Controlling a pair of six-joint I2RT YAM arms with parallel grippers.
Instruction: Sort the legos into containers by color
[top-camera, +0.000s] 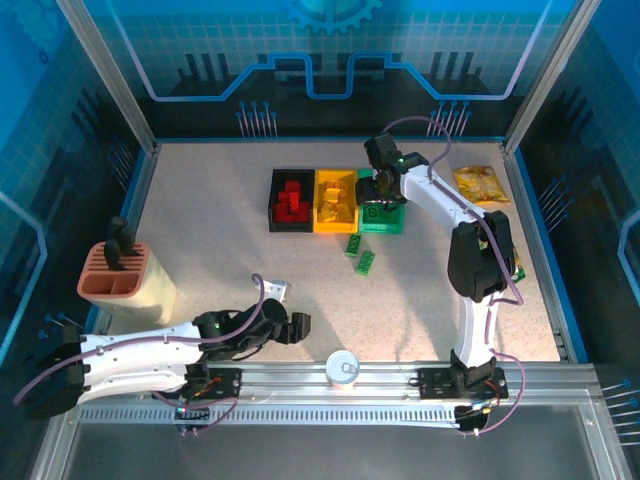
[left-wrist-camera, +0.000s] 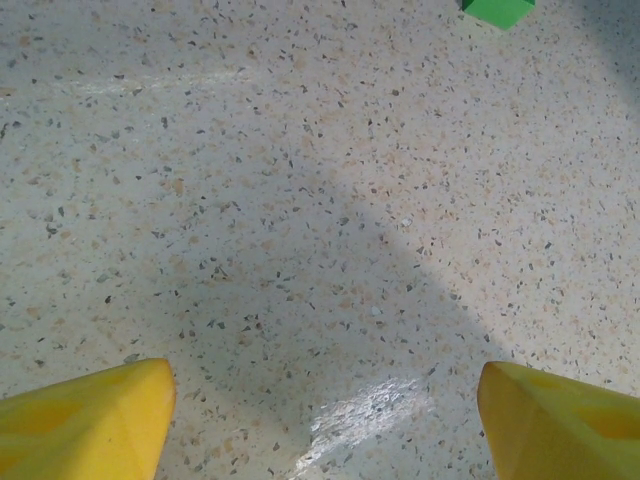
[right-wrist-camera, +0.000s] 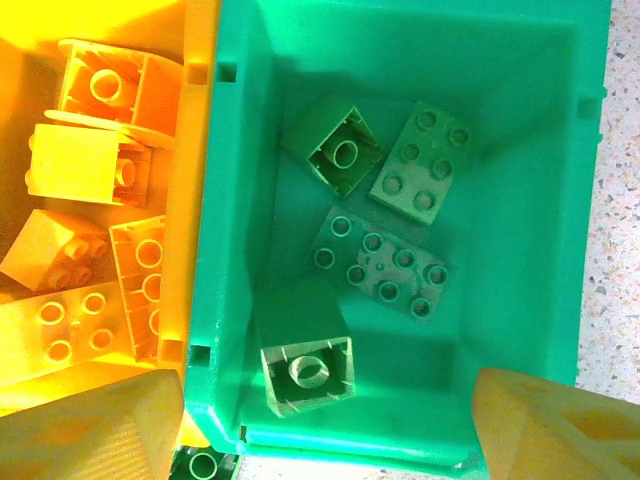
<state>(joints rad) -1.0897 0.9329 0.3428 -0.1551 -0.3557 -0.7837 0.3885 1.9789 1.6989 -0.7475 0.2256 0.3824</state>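
- My right claw (right-wrist-camera: 325, 425) hangs over the green bin (right-wrist-camera: 590, 200). Its yellow fingers (right-wrist-camera: 110, 425) are spread wide at the bottom corners of the wrist view, with nothing gripped between them.
- The green bin's left wall presses against the yellow bin (right-wrist-camera: 195, 150). A strip of speckled table (right-wrist-camera: 625, 300) shows past its right wall.
- Four green legos (right-wrist-camera: 395, 265) lie loose on the green bin's floor. Two sit studs up and two show their hollow undersides.
- Yellow legos (right-wrist-camera: 90, 160) lie tumbled close together in the yellow bin.
- From above, the black bin (top-camera: 275, 200) stands in one touching row with the yellow and green ones, toward the far side of the table. It holds red legos (top-camera: 292, 203).
- The top view adds two more green pieces (top-camera: 367, 262) lying on the table just in front of the green bin.
- My left claw (top-camera: 295, 326) sits low near the near edge, wide open and holding nothing.
- Its wrist view shows bare table between the tips and the corner of a green lego (left-wrist-camera: 497, 10) at the top edge.
- A broad stretch of bare table lies between the left claw and the bins.
- A terracotta holder (top-camera: 118, 272) stands by the left edge, and a snack packet (top-camera: 480, 185) lies far right.
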